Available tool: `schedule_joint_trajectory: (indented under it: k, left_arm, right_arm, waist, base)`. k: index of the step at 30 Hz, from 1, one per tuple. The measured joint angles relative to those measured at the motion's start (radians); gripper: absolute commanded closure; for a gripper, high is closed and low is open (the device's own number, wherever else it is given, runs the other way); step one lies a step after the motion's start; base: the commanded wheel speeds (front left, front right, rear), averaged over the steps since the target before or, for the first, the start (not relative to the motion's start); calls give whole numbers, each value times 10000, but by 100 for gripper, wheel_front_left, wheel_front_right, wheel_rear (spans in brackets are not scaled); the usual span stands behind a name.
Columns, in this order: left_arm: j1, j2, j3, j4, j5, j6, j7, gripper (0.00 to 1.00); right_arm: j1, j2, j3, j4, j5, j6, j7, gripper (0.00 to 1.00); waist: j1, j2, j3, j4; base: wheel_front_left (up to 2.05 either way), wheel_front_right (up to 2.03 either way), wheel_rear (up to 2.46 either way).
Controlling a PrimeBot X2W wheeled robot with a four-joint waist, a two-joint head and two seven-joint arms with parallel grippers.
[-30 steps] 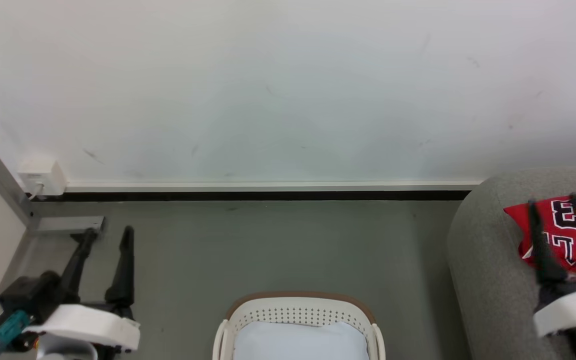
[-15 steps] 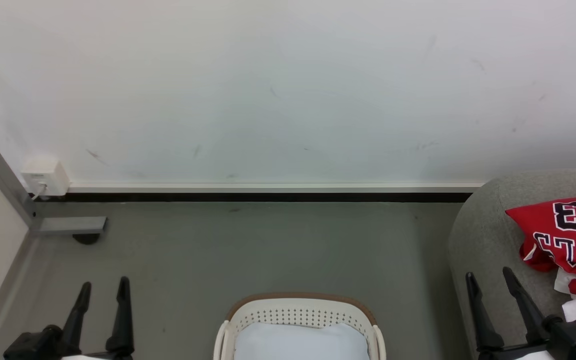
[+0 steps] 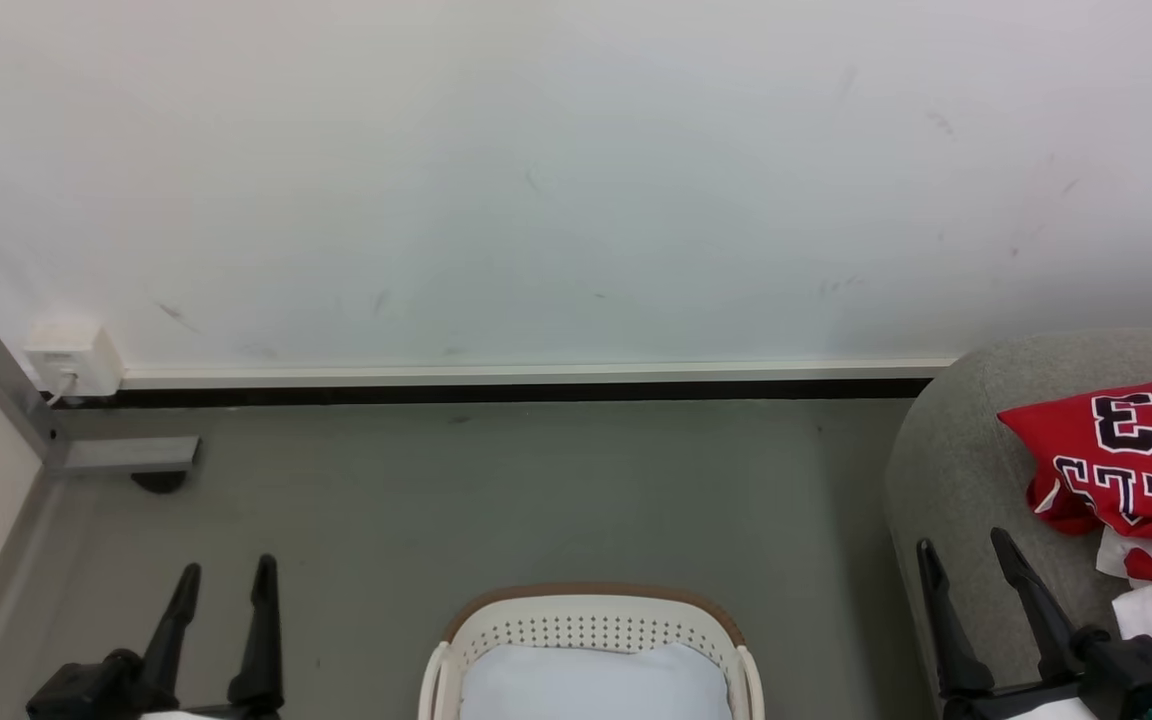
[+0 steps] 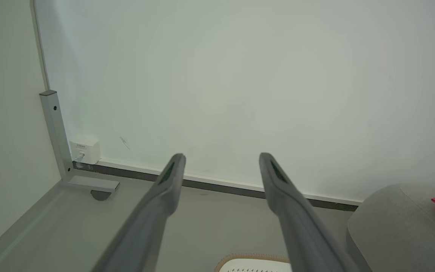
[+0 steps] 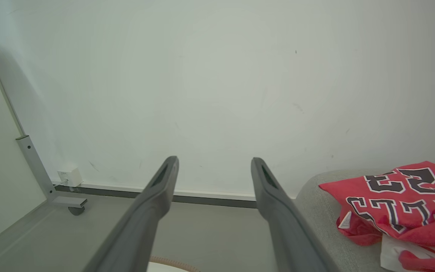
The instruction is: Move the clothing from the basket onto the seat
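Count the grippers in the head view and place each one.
2. The left gripper stands at the lower left over the floor; the right gripper at the lower right before the seat. Both open.

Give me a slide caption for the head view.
Clothing on the seat, basket with its visible bottom covered by a pale cloth, left gripper and right gripper open.

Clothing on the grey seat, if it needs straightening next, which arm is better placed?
Right. The right gripper, open, shows at the seat close beside the clothing; the left gripper is beyond the basket, over the floor.
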Motion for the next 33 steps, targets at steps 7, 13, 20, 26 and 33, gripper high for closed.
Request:
schedule_joint_trajectory:
  k: [7,13,20,26,33]
  left_arm:
    - [-3,144,-163,-6,-79,-6,0,0]
    - [-3,209,-234,-12,-119,-6,0,0]
    - [-4,249,-309,-17,-134,-6,0,0]
    - [21,272,-418,61,-265,-10,0,100]
    - [221,58,-439,393,-838,-10,242,100]
  right_arm:
    - [-1,29,40,17,-12,0,0,0]
    - [-1,40,82,42,-12,0,0,0]
    - [-1,44,81,59,-12,0,0,0]
    - [35,50,88,121,-12,0,4,100]
    - [266,84,35,397,625,0,201,100]
  waist:
    - [1,0,29,-44]
    - [1,0,28,-57]
    - [1,0,16,-65]
    - [0,0,-4,-70]
    - [0,0,7,-72]
  base:
    - [0,0,0]
    - [0,0,0]
    - [0,0,0]
    - [0,0,0]
    - [0,0,0]
